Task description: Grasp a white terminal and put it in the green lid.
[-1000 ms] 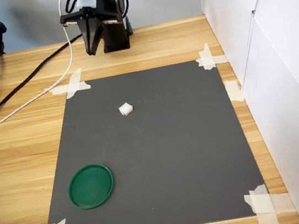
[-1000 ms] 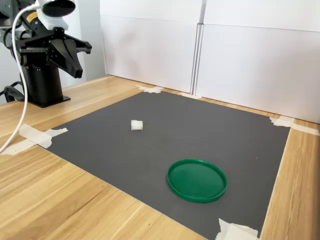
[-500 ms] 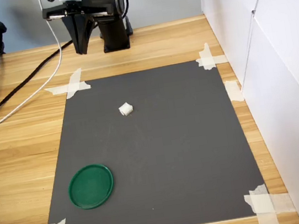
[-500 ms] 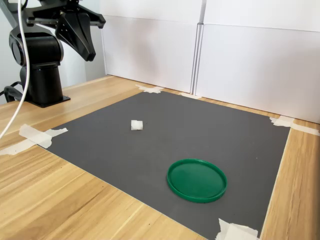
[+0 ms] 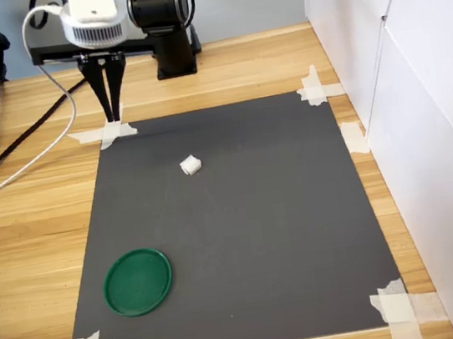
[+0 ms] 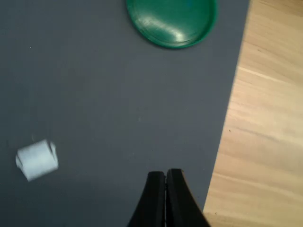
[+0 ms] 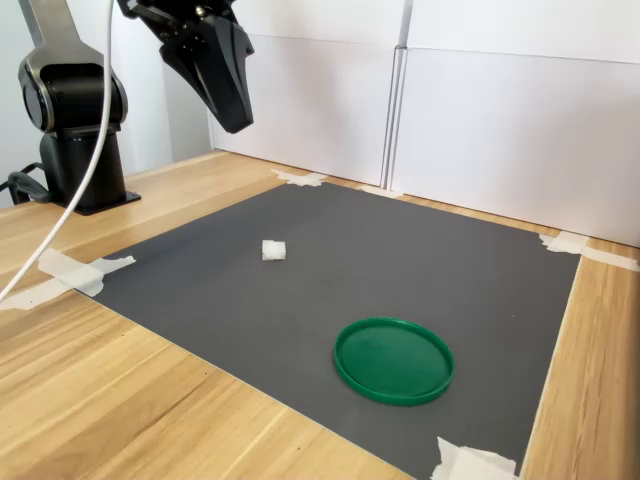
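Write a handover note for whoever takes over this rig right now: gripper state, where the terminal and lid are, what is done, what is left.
Gripper: shut and empty, held in the air above the mat's corner nearest the arm base.
Terminal: lying loose on the mat, untouched, to the right of the gripper in the first exterior view.
Lid: flat on the mat, empty, near the corner at the first exterior view's lower left, well apart from the terminal.
Done: nothing grasped yet.
Left: open the gripper, lower over the terminal, grasp it, carry it to the lid and release it inside.

The tiny white terminal [image 5: 190, 165] lies on dark mat, well apart from the flat green lid [image 5: 138, 281].
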Robot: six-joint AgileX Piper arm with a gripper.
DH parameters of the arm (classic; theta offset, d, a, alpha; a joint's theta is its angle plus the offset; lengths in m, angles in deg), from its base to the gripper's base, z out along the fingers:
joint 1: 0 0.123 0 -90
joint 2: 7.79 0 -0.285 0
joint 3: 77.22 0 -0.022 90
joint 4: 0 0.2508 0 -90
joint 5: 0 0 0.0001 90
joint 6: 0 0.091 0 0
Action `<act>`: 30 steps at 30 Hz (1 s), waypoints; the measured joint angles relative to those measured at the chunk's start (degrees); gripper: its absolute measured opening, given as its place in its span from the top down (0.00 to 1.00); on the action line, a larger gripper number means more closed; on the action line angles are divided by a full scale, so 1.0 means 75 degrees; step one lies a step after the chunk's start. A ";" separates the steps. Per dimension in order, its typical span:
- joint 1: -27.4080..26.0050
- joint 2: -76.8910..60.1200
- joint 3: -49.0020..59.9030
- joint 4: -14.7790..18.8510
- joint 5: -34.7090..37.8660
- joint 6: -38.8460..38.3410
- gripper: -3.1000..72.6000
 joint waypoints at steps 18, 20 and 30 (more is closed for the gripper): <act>0.2292 0.0883 -0.0115 -0.0949 0.1155 -0.1675 0.99; 0.2351 0.0937 -0.0115 -0.0887 0.1307 -0.2397 0.99; 0.2360 0.0955 -0.0115 -0.0695 0.1743 -0.3793 0.89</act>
